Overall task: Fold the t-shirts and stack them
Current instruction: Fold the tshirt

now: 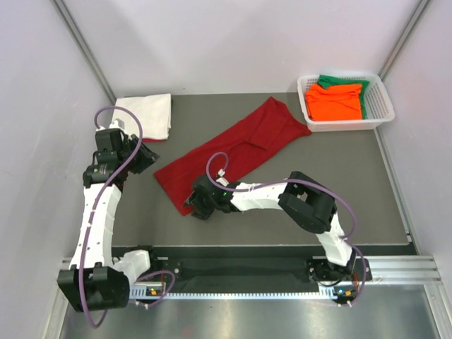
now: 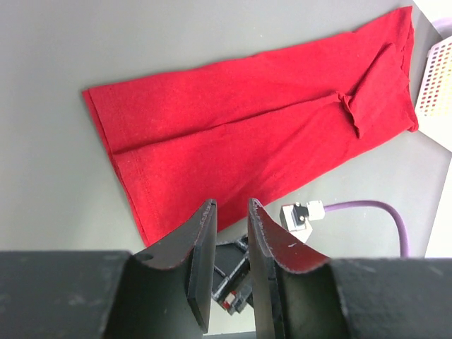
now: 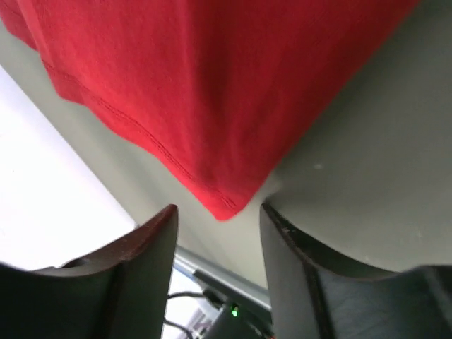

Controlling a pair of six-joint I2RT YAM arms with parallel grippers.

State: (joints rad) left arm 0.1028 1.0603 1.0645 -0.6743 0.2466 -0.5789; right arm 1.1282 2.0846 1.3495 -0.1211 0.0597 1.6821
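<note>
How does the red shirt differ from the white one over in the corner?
The red shirt lies in a long diagonal strip across the middle; the white shirt is folded into a compact rectangle at the far left corner. The red shirt covers far more surface than the white shirt. Both are plain and lie flat on the table, outside the basket.

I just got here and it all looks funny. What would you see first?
A big red shirt lies stretched slantwise across the middle of the grey table. The right claw is open right at the shirt's near corner. In the far right corner, a white basket holds a bright orange shirt.
</note>
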